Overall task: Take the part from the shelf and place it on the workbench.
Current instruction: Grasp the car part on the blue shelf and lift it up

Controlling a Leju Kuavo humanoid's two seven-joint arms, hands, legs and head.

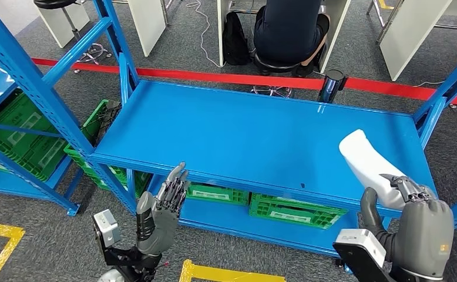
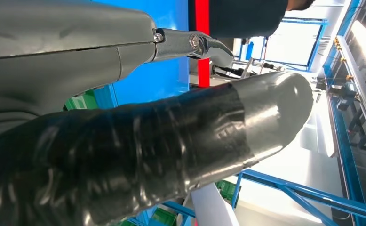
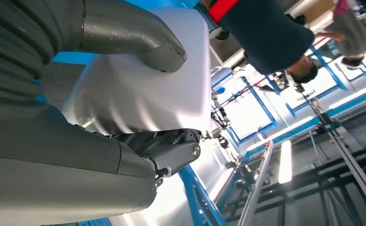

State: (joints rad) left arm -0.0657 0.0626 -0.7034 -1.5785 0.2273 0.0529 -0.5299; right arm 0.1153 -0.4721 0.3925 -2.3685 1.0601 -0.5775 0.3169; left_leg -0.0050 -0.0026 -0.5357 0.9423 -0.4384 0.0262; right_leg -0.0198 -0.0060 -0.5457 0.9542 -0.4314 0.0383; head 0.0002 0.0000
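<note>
A white, smooth, curved part [image 1: 367, 161] lies over the right front of the blue shelf board [image 1: 244, 135]. My right hand [image 1: 417, 220] grips its near end at the shelf's front edge, thumb on one side and fingers on the other. In the right wrist view the white part [image 3: 143, 84] sits between the grey thumb [image 3: 139, 33] and the dark fingers [image 3: 167, 146]. My left hand [image 1: 161, 205] hangs in front of the shelf's left front edge, fingers straight and apart, holding nothing. The left wrist view shows its thick thumb [image 2: 171, 141] close up.
Green crates [image 1: 291, 208] stand on the lower shelf, more [image 1: 20, 135] in the rack at left. Blue uprights [image 1: 32, 82] frame the shelf. Behind a red floor line [image 1: 214, 76] a person [image 1: 288, 32] sits at a desk. Yellow floor marks [image 1: 226, 273] lie near my feet.
</note>
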